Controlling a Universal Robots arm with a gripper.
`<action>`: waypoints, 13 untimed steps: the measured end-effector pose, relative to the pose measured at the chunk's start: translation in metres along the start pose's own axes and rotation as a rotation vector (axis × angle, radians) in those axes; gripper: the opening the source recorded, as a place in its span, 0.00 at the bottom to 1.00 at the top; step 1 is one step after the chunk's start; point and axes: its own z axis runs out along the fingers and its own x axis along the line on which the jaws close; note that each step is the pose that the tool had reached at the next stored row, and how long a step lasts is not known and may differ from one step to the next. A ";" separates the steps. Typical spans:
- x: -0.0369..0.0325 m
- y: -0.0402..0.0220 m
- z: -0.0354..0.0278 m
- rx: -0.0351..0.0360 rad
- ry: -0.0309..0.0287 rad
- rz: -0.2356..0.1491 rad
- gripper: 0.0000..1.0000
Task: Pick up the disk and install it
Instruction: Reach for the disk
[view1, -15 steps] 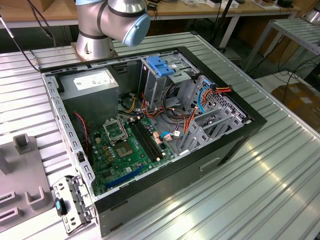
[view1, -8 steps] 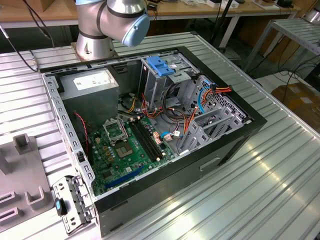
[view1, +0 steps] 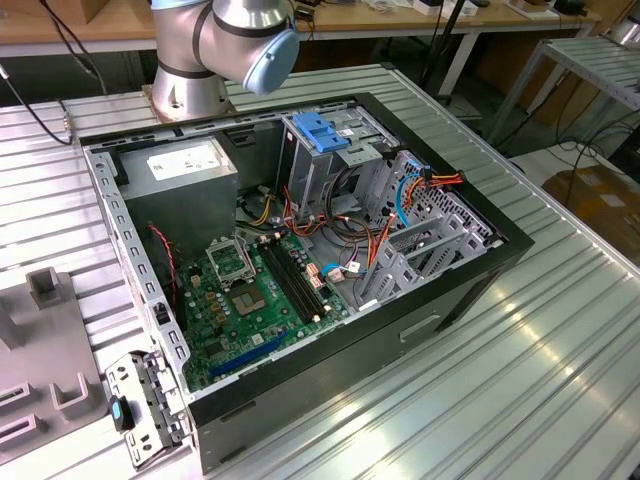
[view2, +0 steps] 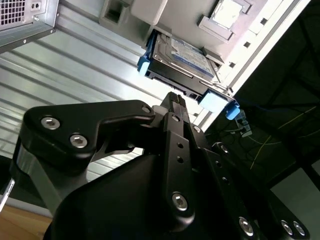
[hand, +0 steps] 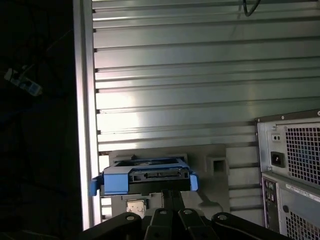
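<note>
Pick-up step judged in hand: the disk (view2: 182, 55) is seated in a grey holder (hand: 215, 165) on the bench (hand: 175, 75), the gripper (view2: 174, 98) is poised near it, fingers (view2: 178, 145) clenched on nothing, so opening is called for before grasping.

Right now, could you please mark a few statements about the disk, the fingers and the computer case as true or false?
1. The disk rests on a grey holder, outside the computer case. True.
2. The fingers are clamped on the disk. False: they are shut on nothing, just short of its near edge.
3. The computer case lies open with its motherboard exposed. True.
4. The disk's side rails are red. False: they are bright blue.
</note>
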 end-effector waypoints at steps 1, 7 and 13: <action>0.0024 -0.0002 0.0000 0.0001 0.0015 -0.001 0.11; 0.0257 -0.0017 0.0001 0.0003 0.0059 -0.002 0.11; 0.0443 -0.0029 0.0003 0.0005 0.0088 -0.002 0.11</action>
